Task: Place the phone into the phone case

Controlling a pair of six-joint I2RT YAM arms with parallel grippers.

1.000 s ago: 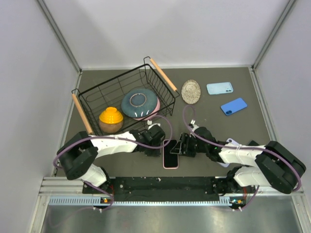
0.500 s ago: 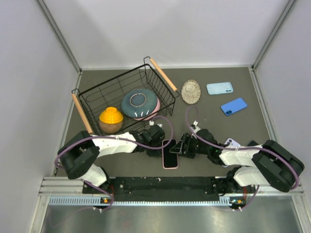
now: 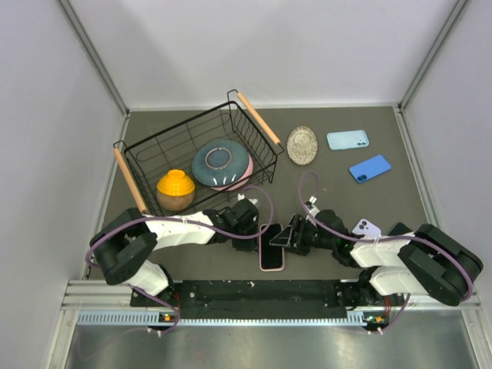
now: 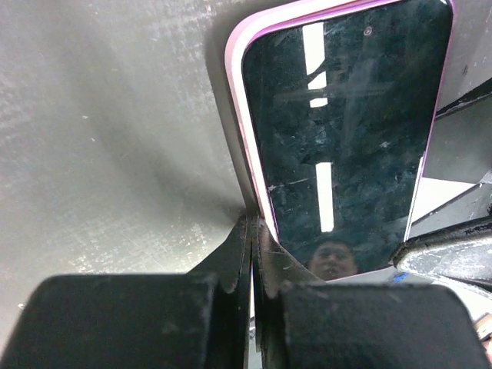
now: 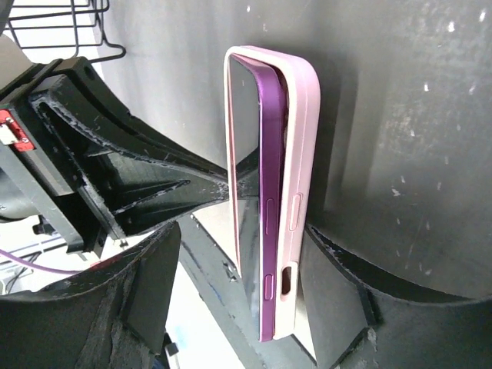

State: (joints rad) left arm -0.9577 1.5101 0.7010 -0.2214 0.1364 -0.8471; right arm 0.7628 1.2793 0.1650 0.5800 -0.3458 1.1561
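The phone, purple-edged with a dark screen, lies face up in the pink phone case near the table's front edge. In the right wrist view the phone stands proud of the phone case along this long side, so it is only partly seated. My left gripper is shut, and its joined tips press against the case's left rim. My right gripper is open; its jaws straddle the phone's right edge, one finger under the case, the other clear of the screen.
A wire basket with an orange bowl and a blue dish stands behind the left arm. Behind on the right lie a silver round plate, a light-blue case and a blue phone. A lilac phone lies by the right arm.
Phone and case have slid slightly nearer and to the right. Both grippers have followed them by a small amount, their jaws unchanged.
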